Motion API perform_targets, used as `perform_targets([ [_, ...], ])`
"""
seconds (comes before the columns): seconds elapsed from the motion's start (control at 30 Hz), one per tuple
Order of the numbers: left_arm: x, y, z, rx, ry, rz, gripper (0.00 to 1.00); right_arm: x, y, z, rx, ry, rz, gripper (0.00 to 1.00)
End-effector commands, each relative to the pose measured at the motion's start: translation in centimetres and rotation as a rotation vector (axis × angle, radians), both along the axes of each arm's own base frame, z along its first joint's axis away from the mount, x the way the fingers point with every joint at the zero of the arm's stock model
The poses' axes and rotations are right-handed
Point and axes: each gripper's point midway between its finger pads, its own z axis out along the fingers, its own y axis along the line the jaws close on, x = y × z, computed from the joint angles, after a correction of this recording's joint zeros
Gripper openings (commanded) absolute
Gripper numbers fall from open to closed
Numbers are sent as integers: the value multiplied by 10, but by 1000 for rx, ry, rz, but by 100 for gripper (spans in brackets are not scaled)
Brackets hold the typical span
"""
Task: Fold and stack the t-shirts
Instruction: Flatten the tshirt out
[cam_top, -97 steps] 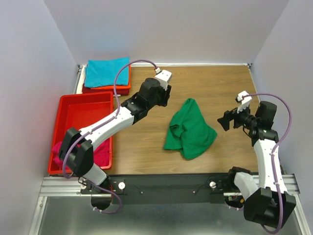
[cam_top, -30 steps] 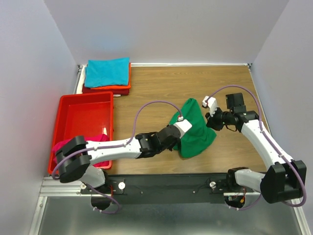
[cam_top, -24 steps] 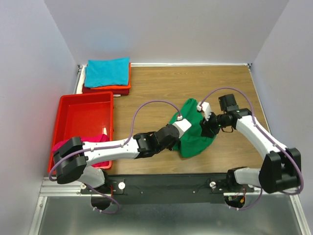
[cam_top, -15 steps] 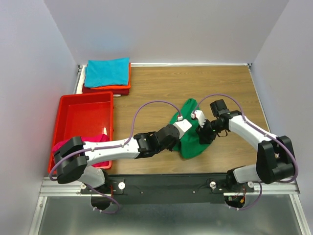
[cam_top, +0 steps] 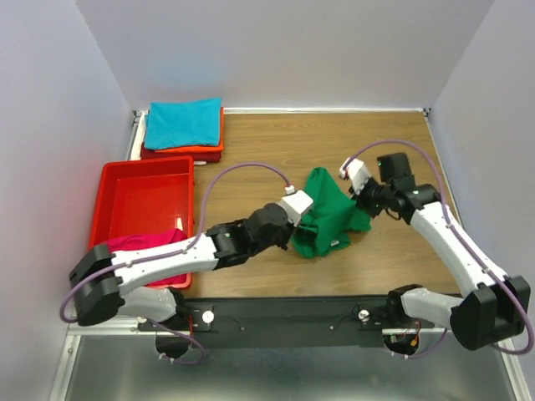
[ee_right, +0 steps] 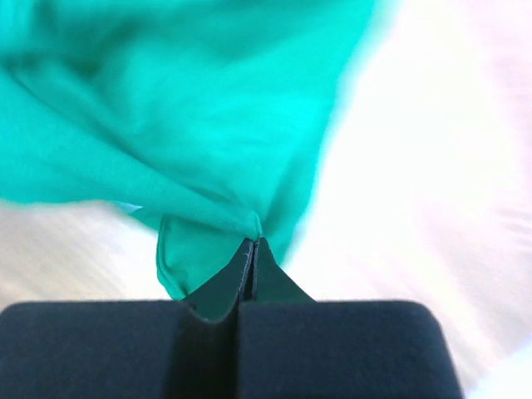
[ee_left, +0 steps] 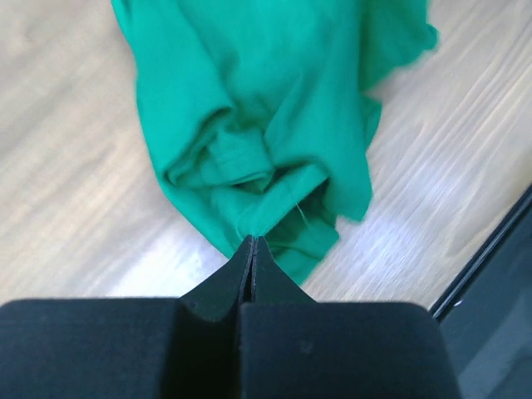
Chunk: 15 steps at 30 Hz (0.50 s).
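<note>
The left hand (ee_left: 252, 243) is pinched fully shut on a small fold at the near edge of the green t-shirt (cam_top: 328, 219). The cloth bunches into a wrinkled lump just beyond its fingertips and spreads away from it over the wooden tabletop (cam_top: 276, 150). The right hand (ee_right: 253, 241) is closed just as tightly, its tips nipping a thin edge of the same shirt, which drapes away ahead of it and to its left. Seen from above, the shirt lies crumpled between the two hands, gripped on its left side by the left hand and on its right side by the right hand. Well off to the left of the left hand sits a red tray (cam_top: 146, 164). A magenta t-shirt (cam_top: 144, 242) is heaped in its near end, partly hidden under the left arm. Beyond the tray, far from both hands in the back left corner, a folded stack rests flat, with a teal t-shirt (cam_top: 182, 123) on top. An orange t-shirt (cam_top: 213, 147) lies beneath it and a dark red t-shirt (cam_top: 180, 156) is at the bottom.
</note>
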Motion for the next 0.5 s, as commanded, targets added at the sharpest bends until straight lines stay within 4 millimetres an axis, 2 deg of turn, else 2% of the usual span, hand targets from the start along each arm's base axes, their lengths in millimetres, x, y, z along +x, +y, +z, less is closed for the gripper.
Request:
perform_targets([
  [0.0, 0, 1, 58, -171, -49, -28, 0, 37, -37, 95, -31, -273, -197, 1],
  [0.03, -2, 4, 78, -216, -76, -38, 0, 41, -42, 112, -24, -316, -222, 0],
  [0.07, -1, 7, 92, -243, -95, -41, 0, 48, -49, 146, -14, -398, -254, 0],
  [0.1, -4, 10, 120, -295, -136, -58, 0, 49, -59, 165, -9, -444, -287, 1],
  [0.13, -6, 13, 133, -317, -155, -61, 0, 51, -64, 181, -4, -482, -308, 0],
  [0.17, -6, 17, 148, -344, -175, -60, 0, 53, -69, 214, 14, -559, -329, 1],
  [0.23, -11, 28, 192, -425, -233, -62, 0, 50, -77, 248, 29, -638, -363, 1],
  [0.27, -12, 32, 205, -452, -250, -61, 0, 48, -80, 263, 38, -669, -381, 1],
  [0.3, -16, 37, 226, -495, -274, -70, 0, 43, -85, 293, 57, -737, -400, 1],
  [0.4, -27, 51, 263, -588, -314, -82, 0, 35, -97, 327, 68, -819, -447, 0],
  [0.43, -31, 56, 271, -613, -324, -87, 0, 29, -100, 343, 77, -857, -457, 0],
  [0.47, -34, 59, 276, -636, -323, -90, 0, 27, -102, 350, 79, -876, -465, 1],
])
